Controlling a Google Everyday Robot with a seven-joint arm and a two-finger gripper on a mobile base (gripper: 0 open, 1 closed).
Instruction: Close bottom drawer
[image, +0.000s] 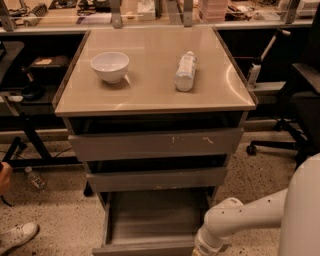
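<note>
The bottom drawer is pulled out, its grey inside open to view. It sits lowest in the table, under the middle drawer and the top drawer. At its front right corner is the hand, on a white arm that comes from the right. The lower edge cuts the hand, so I cannot tell if it is open or closed. High above the drawer, on the table top, a white bowl stands left and a bottle lies right.
</note>
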